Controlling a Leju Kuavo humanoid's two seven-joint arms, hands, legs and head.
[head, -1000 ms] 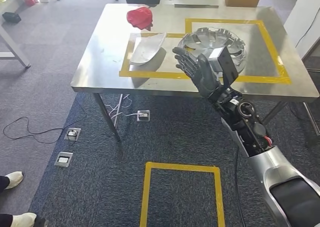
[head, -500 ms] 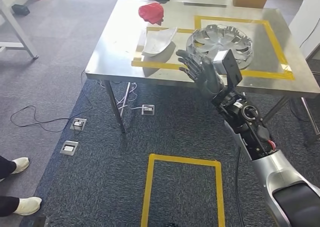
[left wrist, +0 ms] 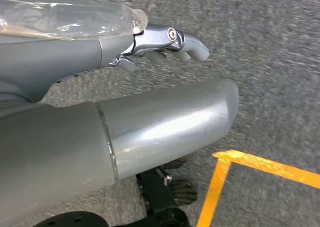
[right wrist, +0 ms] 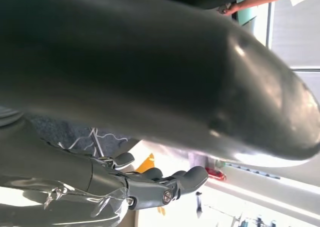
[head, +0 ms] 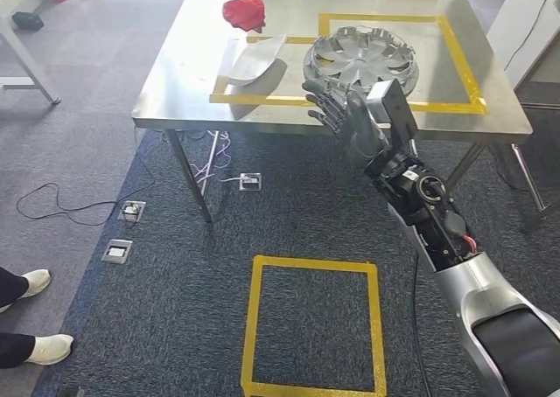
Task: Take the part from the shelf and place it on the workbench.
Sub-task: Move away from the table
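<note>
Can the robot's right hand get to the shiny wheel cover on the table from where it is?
Probably yes. The right hand is raised at the table's near edge, fingers apart and holding nothing, with the wheel cover lying just beyond it. Nothing stands between them.

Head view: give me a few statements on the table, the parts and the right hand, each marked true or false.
1. The hubcap lies inside the yellow tape outline on the table. True.
2. The right hand grips the hubcap. False: its fingers are spread and hold nothing, at the table's near edge.
3. A red cloth lies on the table. True.
4. The silver panel lies on the floor. False: it lies on the table, left of the hubcap.
5. A yellow tape square marks the carpet in front of the table. True.
</note>
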